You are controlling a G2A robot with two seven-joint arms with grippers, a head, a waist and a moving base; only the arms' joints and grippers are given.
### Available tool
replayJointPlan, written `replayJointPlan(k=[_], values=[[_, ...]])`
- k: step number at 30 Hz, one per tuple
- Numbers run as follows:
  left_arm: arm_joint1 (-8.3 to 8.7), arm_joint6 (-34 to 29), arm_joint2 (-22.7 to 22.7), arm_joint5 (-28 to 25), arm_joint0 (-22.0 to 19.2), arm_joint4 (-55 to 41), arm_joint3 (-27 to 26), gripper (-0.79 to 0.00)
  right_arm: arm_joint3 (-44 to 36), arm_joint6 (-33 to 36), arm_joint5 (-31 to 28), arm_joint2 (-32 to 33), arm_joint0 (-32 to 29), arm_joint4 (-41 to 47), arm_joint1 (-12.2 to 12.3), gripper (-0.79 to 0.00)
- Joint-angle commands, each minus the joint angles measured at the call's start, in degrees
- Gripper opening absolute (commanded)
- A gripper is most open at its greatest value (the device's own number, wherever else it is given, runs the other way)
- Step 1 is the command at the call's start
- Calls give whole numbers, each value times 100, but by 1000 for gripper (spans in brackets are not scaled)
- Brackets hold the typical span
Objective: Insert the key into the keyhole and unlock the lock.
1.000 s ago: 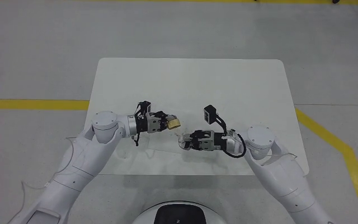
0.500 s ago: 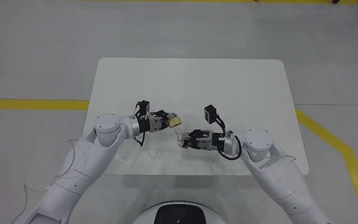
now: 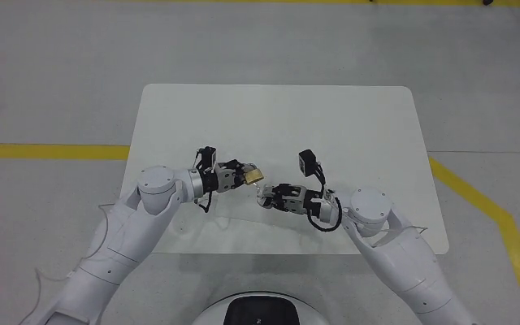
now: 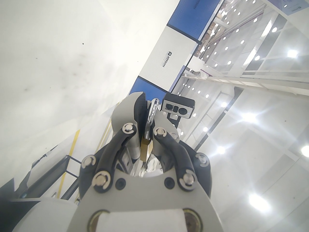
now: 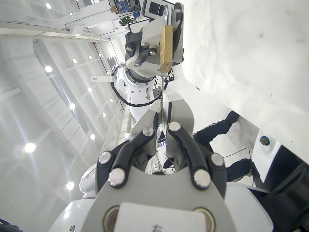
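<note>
White worktop (image 3: 341, 122) with rounded corners stands on a grey floor crossed by a yellow line (image 3: 65, 151). At the middle of the top view, a little left of centre, the left pincer (image 3: 240, 175) is clamped on the brass lock (image 3: 253, 175). It holds the lock clear of the worktop, with the silver shackle gripped between its fingers (image 4: 135, 112). Just below and to the right of the lock in that frame, the right pincer (image 3: 266, 197) is closed on the key (image 5: 162, 102). The key is seen edge-on, and its thin blade aims at the keyhole end of the lock. Key and lock are near each other, with a small gap showing from above. In the hall behind, a white wall panel (image 4: 169, 56) set among blue ones carries a small logo and a short line of dark print.
</note>
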Motion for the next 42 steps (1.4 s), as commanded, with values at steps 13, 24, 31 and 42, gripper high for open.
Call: replayJointPlan(k=[13,24,31,42], values=[[-16,1,-37,79,1,3,9,-785,-20,-216,152,-41,12,-150,-31,-785],[-26,48,-51,117,22,49,-17,-785,-33,-254,132,23,-10,-131,-44,-785],[-41,80,-46,117,22,54,-23,-785,6,-282,173,43,11,-113,-58,-785],[-55,131,-55,171,48,65,-85,-785,32,-436,235,61,30,-82,-88,-785]])
